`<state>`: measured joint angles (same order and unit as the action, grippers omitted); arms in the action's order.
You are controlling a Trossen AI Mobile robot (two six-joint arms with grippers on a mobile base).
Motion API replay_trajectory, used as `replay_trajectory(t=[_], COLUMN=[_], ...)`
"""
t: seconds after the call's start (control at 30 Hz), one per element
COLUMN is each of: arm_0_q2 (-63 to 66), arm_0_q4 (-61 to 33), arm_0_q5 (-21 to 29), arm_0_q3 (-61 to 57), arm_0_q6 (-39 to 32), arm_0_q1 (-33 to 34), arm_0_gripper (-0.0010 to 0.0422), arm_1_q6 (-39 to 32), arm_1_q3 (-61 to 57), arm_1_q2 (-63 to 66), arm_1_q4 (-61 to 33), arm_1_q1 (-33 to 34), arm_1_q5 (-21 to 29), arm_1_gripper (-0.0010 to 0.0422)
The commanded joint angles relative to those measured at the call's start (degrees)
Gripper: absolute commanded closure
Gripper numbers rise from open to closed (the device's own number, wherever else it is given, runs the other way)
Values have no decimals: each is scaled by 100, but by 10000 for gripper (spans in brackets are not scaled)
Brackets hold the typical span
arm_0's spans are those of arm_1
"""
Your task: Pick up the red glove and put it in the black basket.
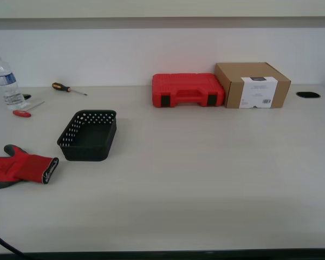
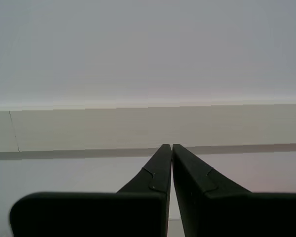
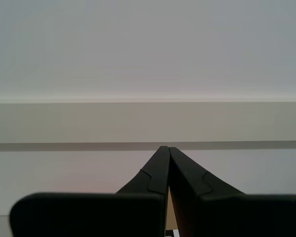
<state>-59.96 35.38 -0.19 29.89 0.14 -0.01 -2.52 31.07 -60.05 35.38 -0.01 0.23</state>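
Both my first gripper (image 2: 171, 146) and my second gripper (image 3: 166, 147) are pointing at a pale wall, jaws pressed together, holding nothing. Red fabric glove (image 1: 21, 167) is lying at the table (image 1: 206, 179) edge on the exterior view's left, just beside the perforated black plastic basket (image 1: 88, 135); open tabletop is spreading toward the exterior view's right.

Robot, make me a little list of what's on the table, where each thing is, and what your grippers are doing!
glove: red glove flat on the table, at the exterior view's left edge, partly cut off
basket: black basket upright, empty, just beyond the glove, apart from it
case: red case at the back, touching the box
tools: screwdriver and small red-handled tool back left
bottle: water bottle far left
first gripper: shut, holding nothing, facing the wall
second gripper: shut, holding nothing, facing the wall
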Motion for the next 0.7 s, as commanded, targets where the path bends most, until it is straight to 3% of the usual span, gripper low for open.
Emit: replay_trajectory(t=[0.03, 0.17, 0.27, 0.37, 0.43, 0.53, 0.7], arm_0_q2=[2, 2, 2, 2, 2, 2, 2], arm_0_q4=[15, 15, 15, 15, 15, 13, 15], arm_0_q5=[-9, -9, -11, -11, -9, -11, -11], arm_0_q3=[4, 7, 7, 4, 7, 7, 7], arm_0_q6=[-15, -15, -15, -15, -15, -15, -13], arm_0_q1=[2, 2, 2, 2, 2, 2, 2], arm_0_gripper=[412, 412, 412, 412, 412, 412, 412], arm_1_q6=[-179, -210, -444, -1298, -1899, -1029, 319], arm_1_q3=[116, 439, 529, 525, 525, 579, 678], arm_1_q2=[2, -2, -63, -105, -157, -304, -1113], arm_1_q4=[-251, -2444, -3853, -4671, -4712, -5021, -5941], arm_1_q1=[-7, -9, -20, -37, -50, -127, -605], arm_1_q5=[-146, -758, -1486, -2662, -3307, -3248, -1534], arm_1_gripper=[413, 413, 413, 413, 413, 413, 413])
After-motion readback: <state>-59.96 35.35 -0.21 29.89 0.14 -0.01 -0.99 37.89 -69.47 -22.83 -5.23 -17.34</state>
